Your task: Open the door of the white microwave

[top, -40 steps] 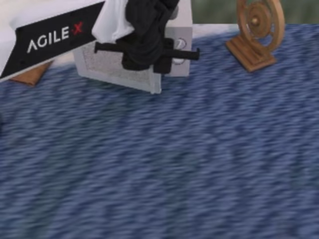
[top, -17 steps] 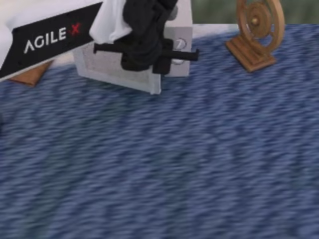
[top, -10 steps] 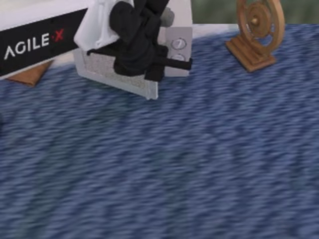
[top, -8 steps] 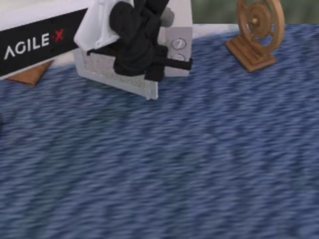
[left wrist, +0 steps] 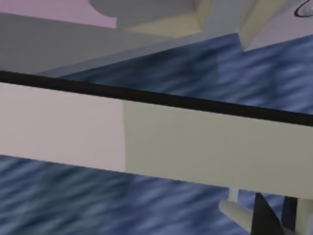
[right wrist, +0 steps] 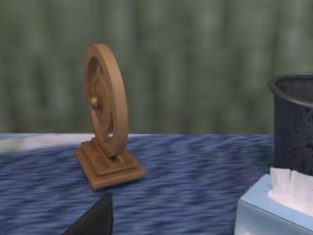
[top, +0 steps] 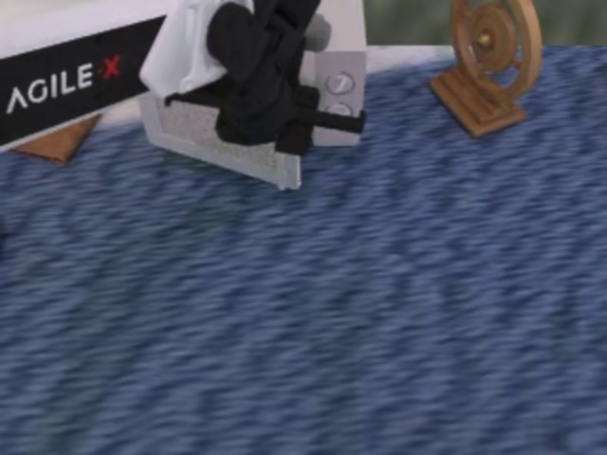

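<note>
The white microwave (top: 347, 38) stands at the table's far edge, left of centre, with two silver knobs (top: 340, 83) on its right strip. Its door (top: 194, 128), white with a grey mesh window, stands partly swung out, its free edge towards the table's front. My left gripper (top: 292, 140) reaches down at that free edge and is shut on the door's handle. The left wrist view shows the door's edge (left wrist: 195, 147) across the picture, with the pale handle (left wrist: 237, 211) against a dark finger (left wrist: 264, 220). Only a dark corner of my right gripper (right wrist: 98, 220) shows, parked outside the top view.
A wooden wheel ornament (top: 486, 57) stands at the far right of the blue cloth (top: 332, 313). A wooden piece (top: 57, 142) lies under my left arm. The right wrist view also shows a dark bin (right wrist: 293, 122) and a tissue box (right wrist: 274, 205).
My left arm has drawn to the left and the door's free edge has swung a little farther out from the microwave. Over the last half second nothing has moved.
</note>
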{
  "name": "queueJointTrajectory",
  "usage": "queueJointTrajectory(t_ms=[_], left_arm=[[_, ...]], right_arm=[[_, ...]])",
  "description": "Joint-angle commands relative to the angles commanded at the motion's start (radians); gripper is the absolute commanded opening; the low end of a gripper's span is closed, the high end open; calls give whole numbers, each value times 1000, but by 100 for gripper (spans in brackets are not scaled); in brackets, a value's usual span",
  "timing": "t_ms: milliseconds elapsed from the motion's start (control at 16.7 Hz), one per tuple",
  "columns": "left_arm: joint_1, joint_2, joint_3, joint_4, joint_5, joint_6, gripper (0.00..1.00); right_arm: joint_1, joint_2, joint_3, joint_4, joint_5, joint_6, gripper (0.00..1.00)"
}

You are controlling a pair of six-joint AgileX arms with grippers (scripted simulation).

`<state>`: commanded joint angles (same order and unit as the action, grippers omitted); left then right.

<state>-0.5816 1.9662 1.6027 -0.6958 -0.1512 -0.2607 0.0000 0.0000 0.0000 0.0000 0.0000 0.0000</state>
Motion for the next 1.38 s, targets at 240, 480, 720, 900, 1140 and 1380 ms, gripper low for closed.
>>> queueJointTrajectory(t_ms=[240, 480, 720, 900, 1140, 1380], left_arm=[[0, 0, 0, 0, 0, 0, 0], [0, 0, 0, 0, 0, 0, 0], [0, 0, 0, 0, 0, 0, 0], [-7, 3, -2, 0, 6, -4, 0], [7, -31, -46, 18, 28, 42, 0], [24, -77, -109, 42, 62, 111, 0]], right_arm=[[0, 0, 0, 0, 0, 0, 100], [0, 0, 0, 0, 0, 0, 100], [0, 0, 0, 0, 0, 0, 100], [0, 0, 0, 0, 0, 0, 100], [0, 0, 0, 0, 0, 0, 100], [0, 0, 0, 0, 0, 0, 100]])
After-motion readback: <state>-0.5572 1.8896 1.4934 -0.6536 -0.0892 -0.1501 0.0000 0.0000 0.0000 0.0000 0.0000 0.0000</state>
